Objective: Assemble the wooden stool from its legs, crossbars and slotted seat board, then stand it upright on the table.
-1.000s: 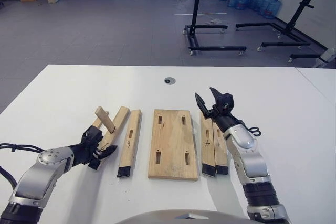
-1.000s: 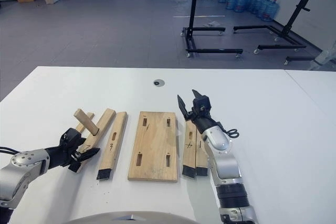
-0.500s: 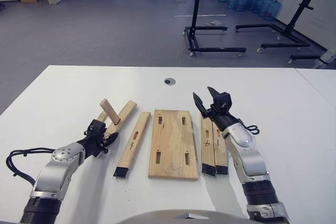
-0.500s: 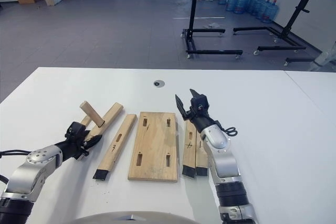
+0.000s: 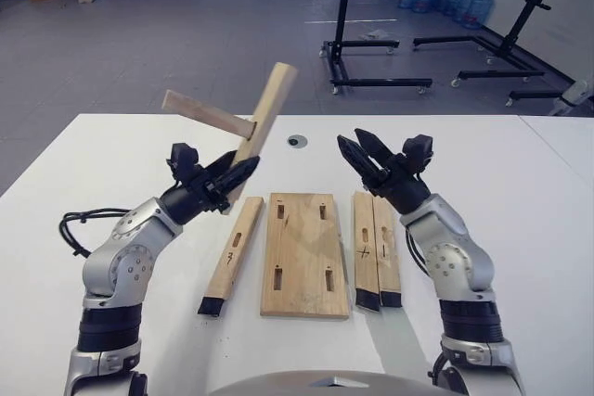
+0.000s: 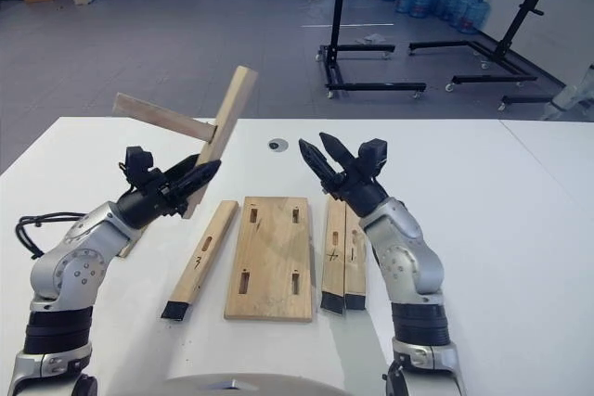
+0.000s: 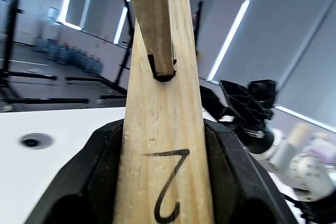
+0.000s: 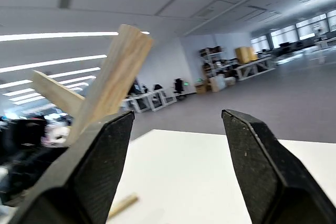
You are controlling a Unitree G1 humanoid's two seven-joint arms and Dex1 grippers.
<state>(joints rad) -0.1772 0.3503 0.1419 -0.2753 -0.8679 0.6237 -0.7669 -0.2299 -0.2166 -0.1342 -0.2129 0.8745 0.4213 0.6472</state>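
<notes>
The left claw (image 5: 234, 176) is clamped on the lower part of a wooden leg (image 5: 267, 104), which it holds raised above the counter (image 5: 520, 229), tilted with its top leaning away from the robot. A crossbar (image 5: 204, 113) is seated in that leg's slot and sticks out to the left. In the left wrist view the leg sits squarely between the two fingers (image 7: 231, 166).

The right claw (image 5: 353, 141) hangs partly open and empty, above the far ends of a pair of legs (image 5: 376, 248) lying side by side. The slotted seat board (image 5: 302, 252) lies flat between that pair and a single loose leg (image 5: 232, 252).
</notes>
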